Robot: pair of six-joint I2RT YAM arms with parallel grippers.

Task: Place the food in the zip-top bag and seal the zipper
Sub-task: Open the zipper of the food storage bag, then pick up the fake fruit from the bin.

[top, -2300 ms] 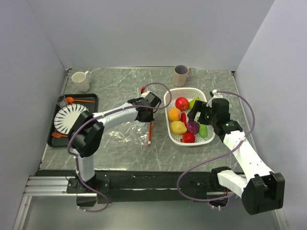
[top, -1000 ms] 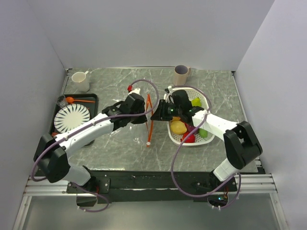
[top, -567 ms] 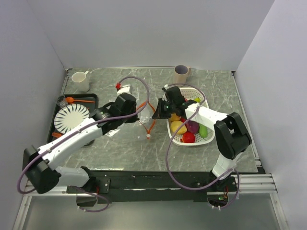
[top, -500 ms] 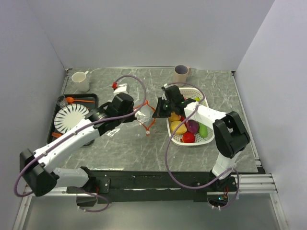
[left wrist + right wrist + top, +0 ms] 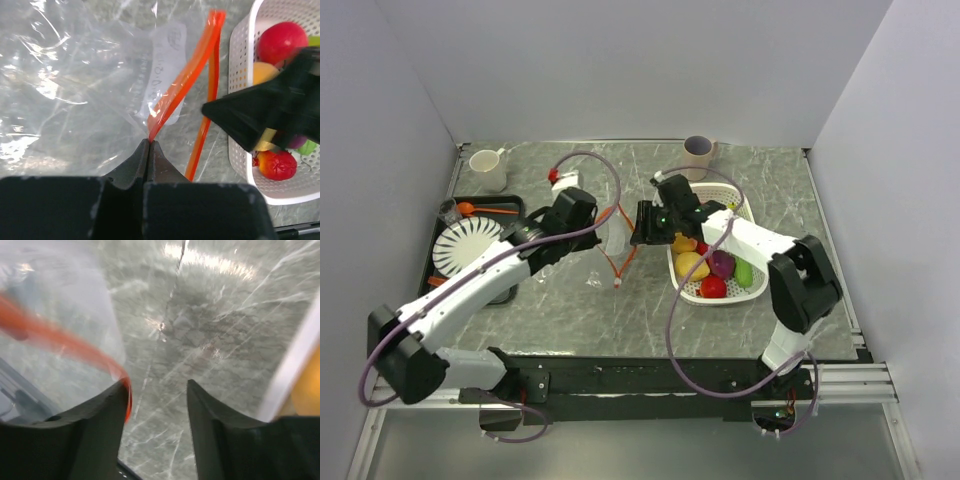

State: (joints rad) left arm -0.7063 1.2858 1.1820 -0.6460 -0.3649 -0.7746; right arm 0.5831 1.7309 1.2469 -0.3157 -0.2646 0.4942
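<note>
The clear zip-top bag lies left of centre, its mouth lifted. Its orange-red zipper hangs open in a V. My left gripper is shut on one zipper strip, with the bag's film spread beyond it. My right gripper is open at the other strip, which lies against the inside of its left finger. The gap shows only table. The food sits in the white basket: yellow, purple, red and green pieces.
A black tray at the left holds a striped plate and an orange spoon. A white mug stands at the back left and a grey cup at the back centre. Walls close three sides.
My right gripper left the basket and came to the bag's mouth. My left gripper lifted its zipper strip up and left, and the mouth spread from a straight line into a V.
</note>
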